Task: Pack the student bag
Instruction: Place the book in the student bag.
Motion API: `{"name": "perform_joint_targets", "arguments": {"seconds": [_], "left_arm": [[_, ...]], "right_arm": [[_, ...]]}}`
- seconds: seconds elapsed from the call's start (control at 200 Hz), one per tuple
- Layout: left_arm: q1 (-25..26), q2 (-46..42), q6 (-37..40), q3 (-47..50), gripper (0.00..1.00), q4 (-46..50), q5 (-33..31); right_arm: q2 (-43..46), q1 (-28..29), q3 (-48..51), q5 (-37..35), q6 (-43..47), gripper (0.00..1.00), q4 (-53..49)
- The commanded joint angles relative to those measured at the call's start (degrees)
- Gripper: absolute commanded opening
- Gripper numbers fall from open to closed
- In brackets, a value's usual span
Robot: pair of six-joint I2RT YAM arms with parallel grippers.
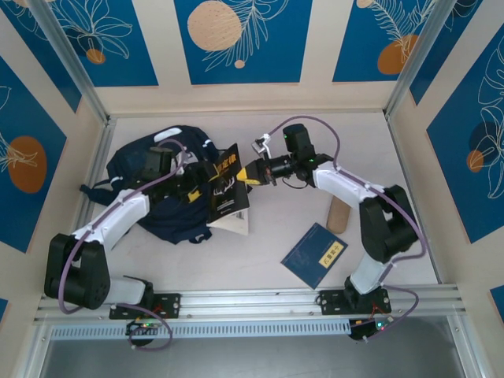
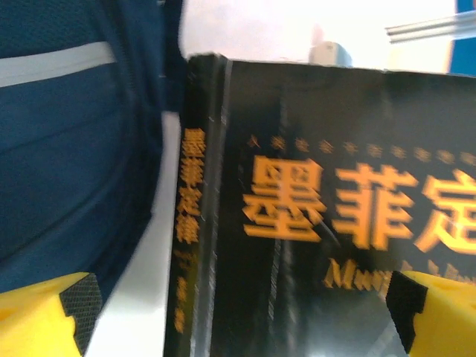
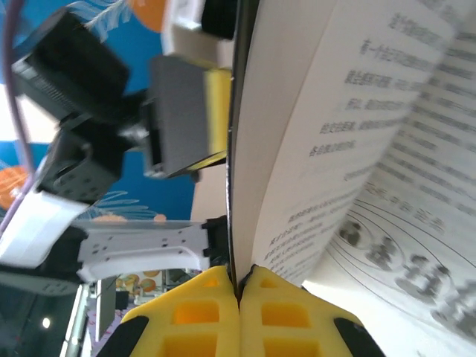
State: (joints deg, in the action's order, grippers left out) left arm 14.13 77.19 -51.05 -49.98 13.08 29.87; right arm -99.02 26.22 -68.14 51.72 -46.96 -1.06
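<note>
The student bag (image 1: 130,161), dark navy with a white stripe (image 2: 52,63), lies at the left of the table. Just right of it a black book (image 1: 228,193) with orange characters hangs open, cover up and white pages fanning down. My right gripper (image 1: 253,172) is shut on the edge of its cover (image 3: 239,286), and the printed pages (image 3: 357,149) fall away to the right. My left gripper (image 1: 206,175) stands open facing the book's front cover (image 2: 312,208), its yellow fingers (image 2: 44,312) spread wide on either side, gripping nothing.
A small navy book (image 1: 315,254) lies flat at the front right. A tan wooden piece (image 1: 339,214) rests beside the right arm. Walls close the table on three sides, and a metal rail (image 1: 260,303) runs along the near edge.
</note>
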Motion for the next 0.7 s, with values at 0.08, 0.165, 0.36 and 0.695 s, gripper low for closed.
{"name": "perform_joint_targets", "arguments": {"seconds": [0.08, 0.165, 0.36, 0.695], "left_arm": [[-2.8, -1.8, 4.0, 3.4, 0.99, 5.9, -4.8], [-2.8, -1.5, 6.2, 2.6, 0.98, 7.3, -4.5], [-2.3, 0.8, 9.4, 1.7, 0.90, 7.7, -1.1], [-0.5, 7.6, 9.7, 0.4, 0.60, 4.7, 2.4]], "right_arm": [[-8.4, -0.7, -2.2, -3.9, 4.4, 0.00, -7.0], [-10.0, -1.0, -2.4, -5.0, 4.4, 0.00, -7.8], [-12.1, -1.1, -3.9, -11.0, 7.0, 0.00, -14.3], [-16.2, -0.8, -5.3, -12.4, 7.7, 0.00, -16.1]]}}
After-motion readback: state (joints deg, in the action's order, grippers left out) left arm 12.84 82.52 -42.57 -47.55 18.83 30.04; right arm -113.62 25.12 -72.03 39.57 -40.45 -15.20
